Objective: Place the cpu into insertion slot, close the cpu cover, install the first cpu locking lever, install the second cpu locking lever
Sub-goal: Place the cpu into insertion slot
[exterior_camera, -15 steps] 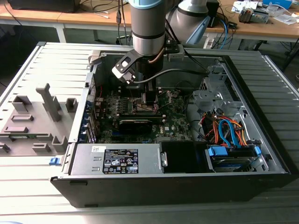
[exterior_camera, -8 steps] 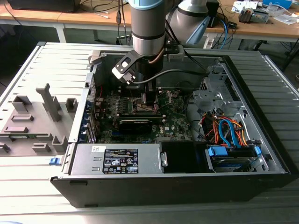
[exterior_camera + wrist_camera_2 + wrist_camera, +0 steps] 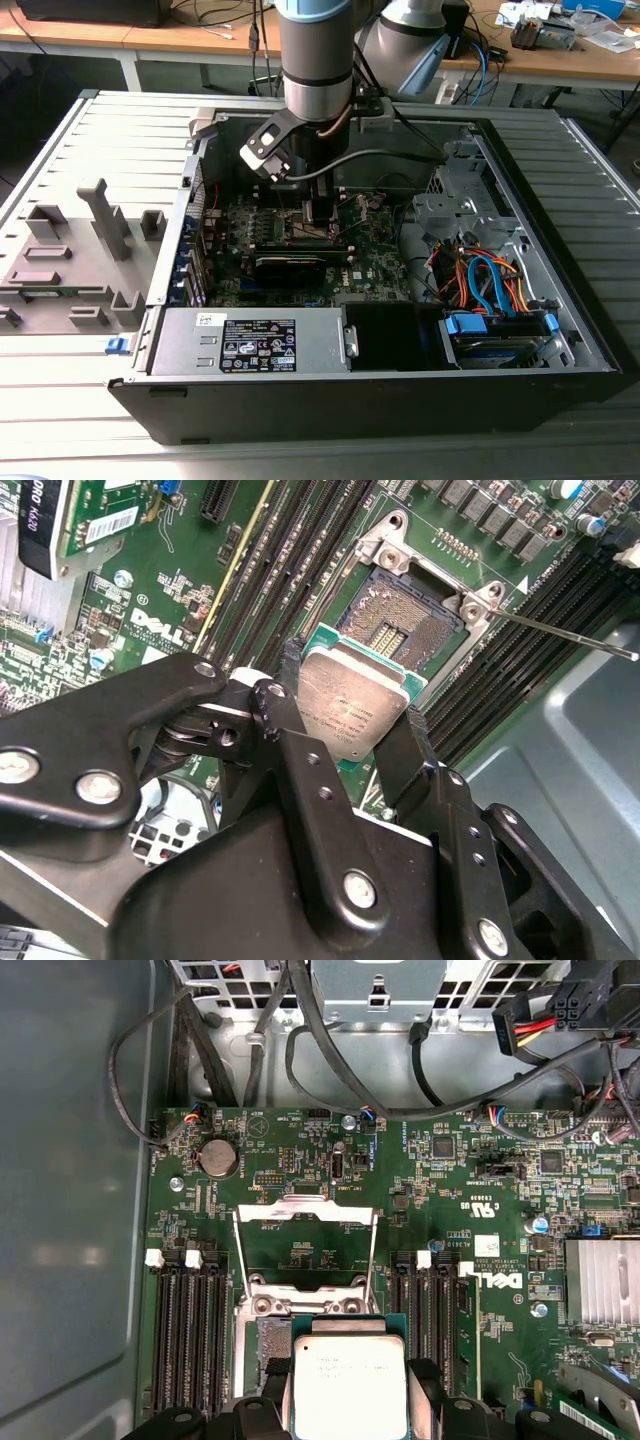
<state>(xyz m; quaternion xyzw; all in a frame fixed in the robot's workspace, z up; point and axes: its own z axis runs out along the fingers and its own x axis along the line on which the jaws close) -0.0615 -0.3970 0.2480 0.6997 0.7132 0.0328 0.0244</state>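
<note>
The case [image 3: 300, 400] lies open on its side, one arm [image 3: 318, 60] reaching down into it over the board [image 3: 300, 1160]; the step in hand is the first, placing the chip. The one gripper [image 3: 355, 720] has its jaws clamped on two opposite edges of the one cpu [image 3: 348, 1380], metal top up. In the second wrist view the cpu hangs above the near edge of the one slot [image 3: 405, 630], apart from it and not seated; the slot's contact field is bare. The one cover [image 3: 305, 1212] stands swung up and open beyond the slot. One thin lever [image 3: 570, 635] juts free beside the slot; I cannot make out a second. Two banks of memory slots flank the slot, one on each side. By my judgement the placing calls for the cpu held level, squared to the slot's rim and centred over it, then let go gently; none of the three later steps is done.
</note>
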